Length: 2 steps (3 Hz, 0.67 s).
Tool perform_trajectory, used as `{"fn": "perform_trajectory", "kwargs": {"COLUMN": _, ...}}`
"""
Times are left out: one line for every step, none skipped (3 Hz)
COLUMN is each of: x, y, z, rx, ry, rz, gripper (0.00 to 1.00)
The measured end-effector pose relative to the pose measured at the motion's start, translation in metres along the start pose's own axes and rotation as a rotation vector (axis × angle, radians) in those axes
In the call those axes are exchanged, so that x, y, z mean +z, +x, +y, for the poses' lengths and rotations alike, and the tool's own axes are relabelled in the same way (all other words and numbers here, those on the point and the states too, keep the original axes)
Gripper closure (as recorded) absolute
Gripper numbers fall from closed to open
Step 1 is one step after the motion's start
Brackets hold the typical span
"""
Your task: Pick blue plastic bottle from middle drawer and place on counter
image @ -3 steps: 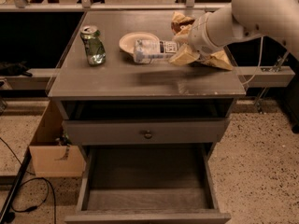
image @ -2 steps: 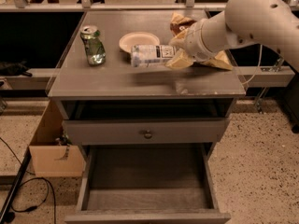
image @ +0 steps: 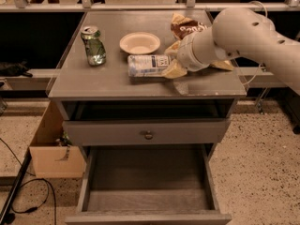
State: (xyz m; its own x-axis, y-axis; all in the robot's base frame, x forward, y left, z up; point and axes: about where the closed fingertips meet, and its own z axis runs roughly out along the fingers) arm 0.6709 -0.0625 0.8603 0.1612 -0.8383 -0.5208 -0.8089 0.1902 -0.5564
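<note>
Dim warm light; faint glare on counter (image: pixel 112 81) just under gripper (image: pixel 170 60), bkgd dark.

1 camera, set high in front of the cabinet (image: pixel 145 135), faces down and away across it. It is fairly near. The surface (image: pixel 108 81) fills the upper half and the open middle drawer (image: pixel 145 191) reaches the near edge. The hand (image: pixel 171 60) sits right of centre over the surface, its arm entering from the right. The camera stays fixed while the arm moves.

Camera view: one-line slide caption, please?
Gripper at the pale-blue plastic bottle, sideways on the grey counter; wide grey drawer open below.
</note>
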Motion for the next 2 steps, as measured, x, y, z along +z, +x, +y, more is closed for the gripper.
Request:
{"fn": "perform_trajectory", "kwargs": {"x": 0.0002, "y": 0.0, "z": 0.0001, "rx": 0.0, "ry": 0.0, "rz": 0.0, "gripper": 0.81}}
{"fn": "perform_trajectory", "kwargs": {"x": 0.0002, "y": -0.0001, "z": 0.0001, "rx": 0.0, "ry": 0.0, "rz": 0.0, "gripper": 0.58}}
